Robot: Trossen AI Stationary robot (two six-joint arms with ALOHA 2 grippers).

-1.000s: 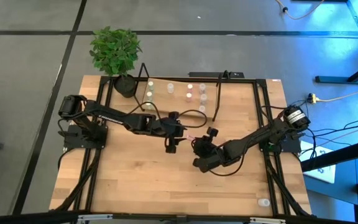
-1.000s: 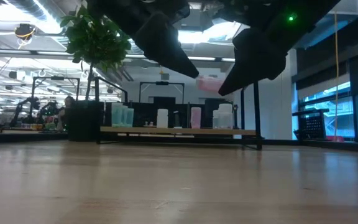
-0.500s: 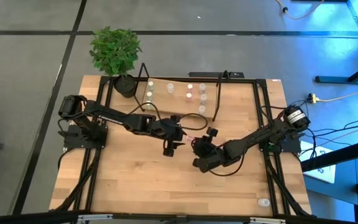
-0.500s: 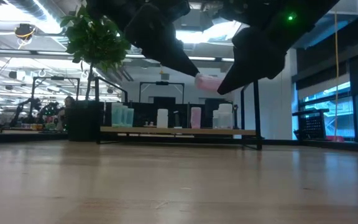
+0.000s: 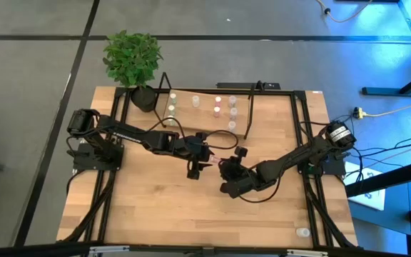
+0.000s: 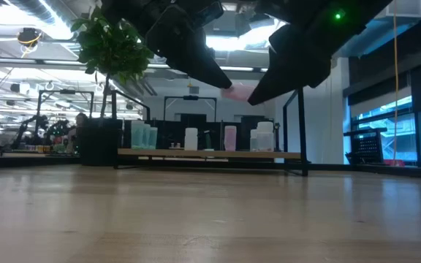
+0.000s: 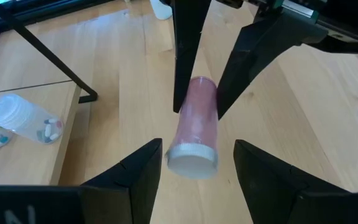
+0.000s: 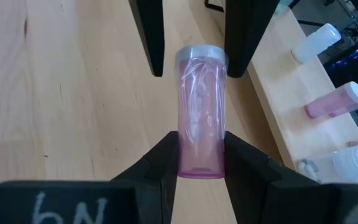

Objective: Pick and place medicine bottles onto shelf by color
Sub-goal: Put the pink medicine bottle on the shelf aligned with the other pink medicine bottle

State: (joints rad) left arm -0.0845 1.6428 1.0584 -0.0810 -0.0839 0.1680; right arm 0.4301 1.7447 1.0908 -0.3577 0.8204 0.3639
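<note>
- The right gripper [image 8: 201,158] hangs above the middle of the table [image 5: 155,207] and grasps a pink medicine bottle [image 8: 201,134] by its base end, the fingers pressed against both sides of it.
- The bottle lies level in mid-air, clear of the tabletop, its white cap pointing at the left gripper [image 7: 191,165].
- The left gripper faces it from the other side with its fingers spread; the capped end sits between them, and a gap shows on each side, so it is released, not gripping.
- In the low view the two grippers meet tip to tip with the pink bottle [image 6: 237,93] between them, above and in front of the shelf [image 6: 210,154].
- The shelf stands at the table's far edge, with several bottles already upright on its board: greenish, white and pink ones.
- One more bottle [image 5: 302,232] stands alone near the table's near right corner.
- A potted plant [image 5: 132,61] sits at the far left corner.
</note>
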